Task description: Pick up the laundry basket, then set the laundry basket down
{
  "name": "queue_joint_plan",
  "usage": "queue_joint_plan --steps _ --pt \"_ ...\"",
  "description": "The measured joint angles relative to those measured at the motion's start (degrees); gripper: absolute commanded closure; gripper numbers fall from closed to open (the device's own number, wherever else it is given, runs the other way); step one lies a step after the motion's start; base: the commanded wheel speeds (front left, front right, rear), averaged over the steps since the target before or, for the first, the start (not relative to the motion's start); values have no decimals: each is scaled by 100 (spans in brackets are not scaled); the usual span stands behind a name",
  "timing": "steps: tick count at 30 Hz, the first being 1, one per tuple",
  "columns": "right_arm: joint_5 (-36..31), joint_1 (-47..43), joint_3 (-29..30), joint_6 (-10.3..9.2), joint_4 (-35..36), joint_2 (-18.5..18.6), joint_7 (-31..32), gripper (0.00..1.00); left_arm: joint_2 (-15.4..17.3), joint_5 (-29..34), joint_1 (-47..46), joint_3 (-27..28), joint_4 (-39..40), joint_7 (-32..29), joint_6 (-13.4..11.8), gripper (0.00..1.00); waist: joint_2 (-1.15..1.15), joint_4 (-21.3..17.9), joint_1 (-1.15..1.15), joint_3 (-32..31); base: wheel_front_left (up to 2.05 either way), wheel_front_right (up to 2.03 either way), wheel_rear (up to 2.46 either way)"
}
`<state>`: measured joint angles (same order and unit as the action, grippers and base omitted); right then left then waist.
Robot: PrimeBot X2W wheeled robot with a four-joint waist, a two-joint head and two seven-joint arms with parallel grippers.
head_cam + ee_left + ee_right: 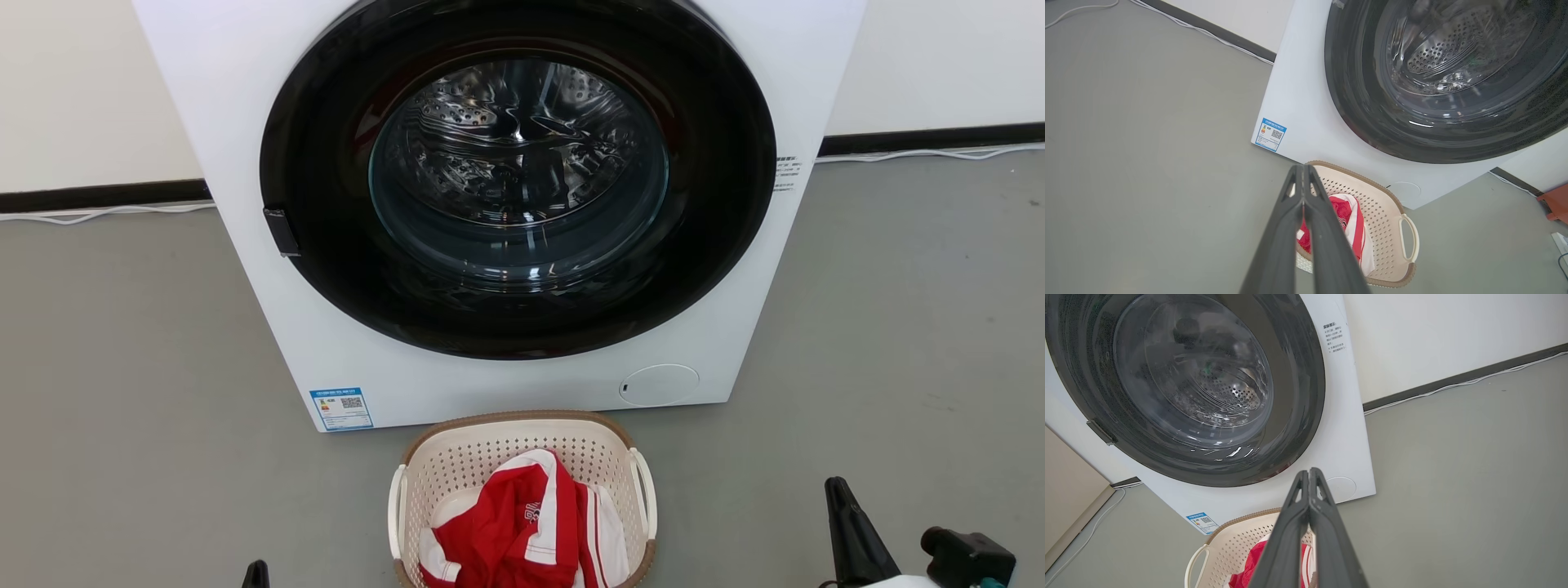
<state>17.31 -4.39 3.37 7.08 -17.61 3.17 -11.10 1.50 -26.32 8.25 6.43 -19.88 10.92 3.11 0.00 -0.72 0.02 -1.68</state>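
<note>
The laundry basket (490,449) is cream with perforated walls, a brown rim and white loop handles. It stands on the grey floor just in front of the washer and holds a red and white garment (522,531). My left gripper (1303,167) is shut and empty, hanging above the basket's (1384,212) left side. Its tip (257,567) peeks in at the bottom of the head view, left of the basket. My right gripper (1309,471) is also shut and empty, above the floor to the basket's (1224,551) right. In the head view it (837,486) stands well right of the basket.
A white front-loading washer (245,122) with a closed dark round door (518,180) stands close behind the basket. A white cable (106,214) runs along the dark skirting at the wall. Grey floor (122,367) stretches to both sides. An orange object (1555,202) sits at the far right.
</note>
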Motion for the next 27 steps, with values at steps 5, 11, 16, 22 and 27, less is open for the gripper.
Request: queue_joint_plan --steps 5,11,16,22,27 --pt "345 5 13 0 10 -2 62 100 2 -314 -60 -8 27 -92 19 100 0 3 0 9 0 0 0" --pt "764 16 32 0 19 -7 177 100 4 -677 -80 -18 44 -188 37 100 0 7 -1 19 0 0 0" --pt "1110 110 44 -1 23 -10 249 100 8 -990 -153 -24 64 -247 51 100 0 11 -1 28 0 0 0" --pt "1523 127 62 -1 36 -14 355 100 12 -1358 -188 -33 97 -353 77 100 0 15 -1 39 0 0 0" --pt "1874 130 81 -1 38 -16 414 100 16 -1670 -240 -40 111 -444 94 100 0 18 -1 47 0 0 0"
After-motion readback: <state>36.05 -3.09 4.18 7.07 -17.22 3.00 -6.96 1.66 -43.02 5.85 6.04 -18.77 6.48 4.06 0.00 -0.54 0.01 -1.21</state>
